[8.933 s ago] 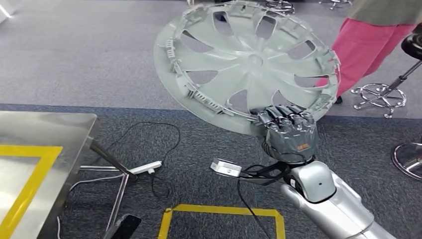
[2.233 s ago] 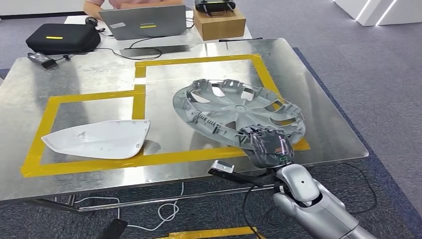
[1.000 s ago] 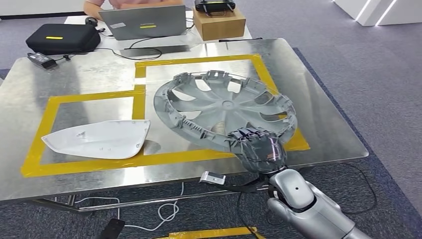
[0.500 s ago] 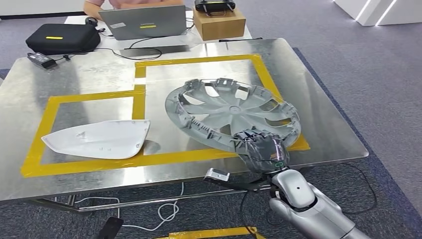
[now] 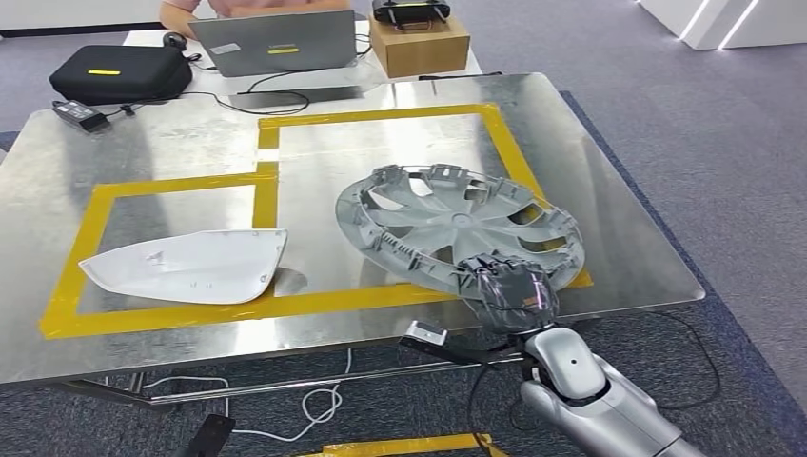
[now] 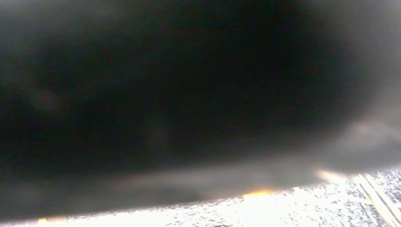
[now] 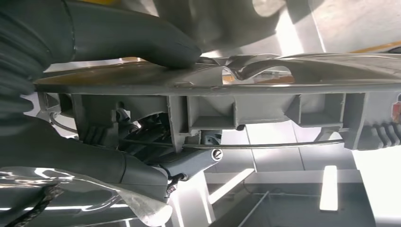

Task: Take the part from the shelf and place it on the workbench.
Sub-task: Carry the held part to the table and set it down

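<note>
Wheel cover: gripped at its near rim by the right hand, tilted over the tabletop inside the yellow tape frame. Advise lowering level, then releasing. Left hand's state cannot be told.

Right hand: covers the near rim of the wheel cover; whether that rim touches the surface cannot be told.
Wheel cover, right wrist view: cut off at the picture's edge.
Person: cropped at the head view's top edge.
Left wrist view: dark blur, nothing identifiable.
</note>
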You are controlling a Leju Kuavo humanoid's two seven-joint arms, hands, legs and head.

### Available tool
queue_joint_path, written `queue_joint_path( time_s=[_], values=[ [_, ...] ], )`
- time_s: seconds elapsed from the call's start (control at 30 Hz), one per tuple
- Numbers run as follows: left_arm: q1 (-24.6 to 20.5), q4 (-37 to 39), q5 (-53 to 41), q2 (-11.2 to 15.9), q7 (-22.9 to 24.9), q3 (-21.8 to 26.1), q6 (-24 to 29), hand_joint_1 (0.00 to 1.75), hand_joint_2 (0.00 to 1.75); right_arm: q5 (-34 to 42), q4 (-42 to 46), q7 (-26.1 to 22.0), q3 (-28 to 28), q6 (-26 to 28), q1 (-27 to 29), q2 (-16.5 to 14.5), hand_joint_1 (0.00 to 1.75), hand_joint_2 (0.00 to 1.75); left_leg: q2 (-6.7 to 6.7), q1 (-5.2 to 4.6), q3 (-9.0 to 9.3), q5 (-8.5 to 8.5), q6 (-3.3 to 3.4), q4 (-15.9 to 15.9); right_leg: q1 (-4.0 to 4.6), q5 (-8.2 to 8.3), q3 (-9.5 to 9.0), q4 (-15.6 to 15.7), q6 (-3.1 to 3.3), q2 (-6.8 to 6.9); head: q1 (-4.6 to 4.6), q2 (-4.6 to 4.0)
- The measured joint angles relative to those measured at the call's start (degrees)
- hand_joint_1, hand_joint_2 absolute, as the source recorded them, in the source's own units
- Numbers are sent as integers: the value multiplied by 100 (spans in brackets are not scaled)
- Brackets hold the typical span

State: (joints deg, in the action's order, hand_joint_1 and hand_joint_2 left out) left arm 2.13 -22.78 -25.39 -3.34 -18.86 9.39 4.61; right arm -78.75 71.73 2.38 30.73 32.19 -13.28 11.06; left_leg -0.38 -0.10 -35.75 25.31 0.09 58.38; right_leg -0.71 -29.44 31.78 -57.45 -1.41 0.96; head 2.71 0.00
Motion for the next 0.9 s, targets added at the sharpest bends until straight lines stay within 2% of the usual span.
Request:
queue_joint_path(
  time_s=[0.8,0.9],
  values=[
    [25,-45,-8,-7,45,29,1,0,0,-2,-96,-3,-15,-4,12,0,175,175,0,0,0,0,0,0,0,0,-1,0,0,0,0,0],
    [43,-84,4,-27,130,90,11,0,131,-3,-96,-9,-16,-8,17,0,44,44,0,0,0,0,0,0,0,0,-1,0,0,0,-1,0]
  ],
)
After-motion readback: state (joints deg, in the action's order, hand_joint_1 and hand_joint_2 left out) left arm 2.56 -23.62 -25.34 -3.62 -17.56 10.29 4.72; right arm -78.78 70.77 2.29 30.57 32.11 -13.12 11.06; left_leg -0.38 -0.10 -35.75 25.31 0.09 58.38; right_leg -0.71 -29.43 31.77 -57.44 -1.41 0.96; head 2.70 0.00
